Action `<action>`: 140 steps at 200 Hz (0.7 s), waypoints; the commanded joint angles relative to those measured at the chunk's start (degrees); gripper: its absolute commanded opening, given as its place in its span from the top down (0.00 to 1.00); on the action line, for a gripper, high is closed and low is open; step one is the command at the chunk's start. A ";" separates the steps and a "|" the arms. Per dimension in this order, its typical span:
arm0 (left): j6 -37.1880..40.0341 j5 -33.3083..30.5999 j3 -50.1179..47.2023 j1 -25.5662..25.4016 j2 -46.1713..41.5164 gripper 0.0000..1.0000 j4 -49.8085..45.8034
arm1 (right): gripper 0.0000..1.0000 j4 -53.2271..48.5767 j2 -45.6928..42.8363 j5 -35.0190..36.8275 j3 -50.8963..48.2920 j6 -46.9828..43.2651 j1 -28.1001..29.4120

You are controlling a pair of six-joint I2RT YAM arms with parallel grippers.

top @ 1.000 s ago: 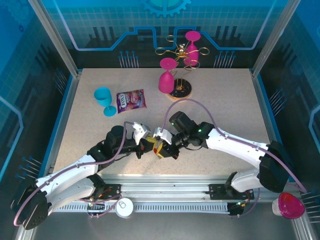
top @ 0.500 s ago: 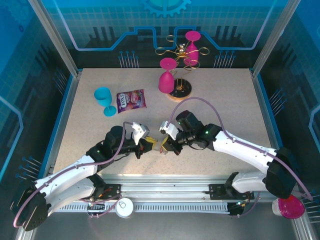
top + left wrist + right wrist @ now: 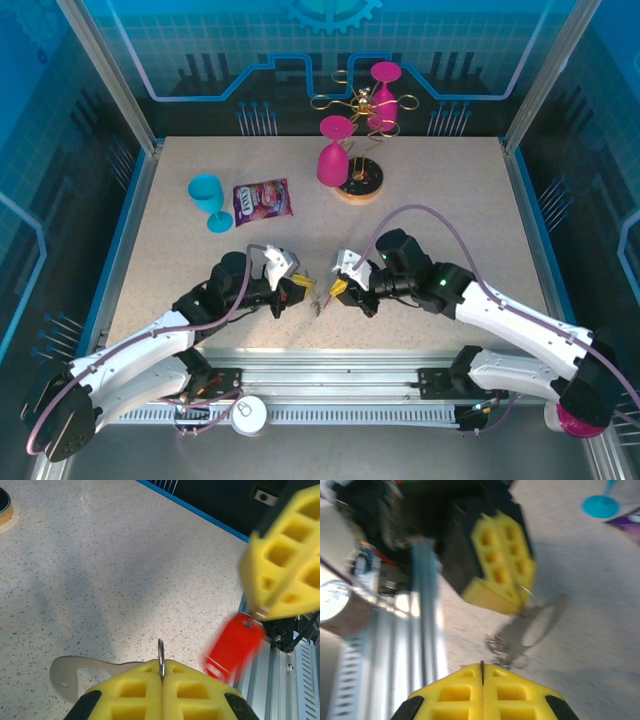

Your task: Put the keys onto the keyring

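Observation:
My left gripper is shut on a thin wire ring of the keyring, whose flat grey loop hangs low over the table to its left. In the top view the left gripper and right gripper face each other near the table's front, with the keyring dangling between them. The right gripper is shut on the key, whose blurred red head hangs below the right fingertips. The right wrist view has the grey keyring under the left fingers.
A blue cup and a snack bag lie at the back left. Two pink glasses hang upside down from the gold rack. The metal rail runs just in front, with a can beyond it.
The right arm has drawn back to the right with the key, opening a gap to the left gripper. The left arm and keyring have stayed in place.

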 commanded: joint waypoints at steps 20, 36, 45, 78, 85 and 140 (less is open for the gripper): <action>0.02 3.18 -0.07 -0.04 0.93 1.00 2.12 | 1.00 10.95 0.79 9.38 -3.40 -9.31 0.27; -0.29 4.08 0.29 -0.03 1.30 1.00 1.97 | 1.00 10.56 2.57 6.74 -2.18 -10.31 0.01; -0.55 4.40 0.58 -0.01 1.56 1.00 1.73 | 1.00 10.53 3.09 5.00 -1.84 -10.70 -0.18; -1.44 5.50 1.06 0.02 2.44 1.00 1.77 | 1.00 9.43 4.28 2.26 -1.01 -12.37 -0.40; -1.66 5.63 1.02 -0.02 2.54 1.00 1.91 | 1.00 9.41 4.39 2.43 -0.81 -12.46 -0.49; -3.39 6.39 0.30 0.01 3.60 1.00 3.74 | 1.00 9.06 5.60 5.70 -0.13 -13.36 0.21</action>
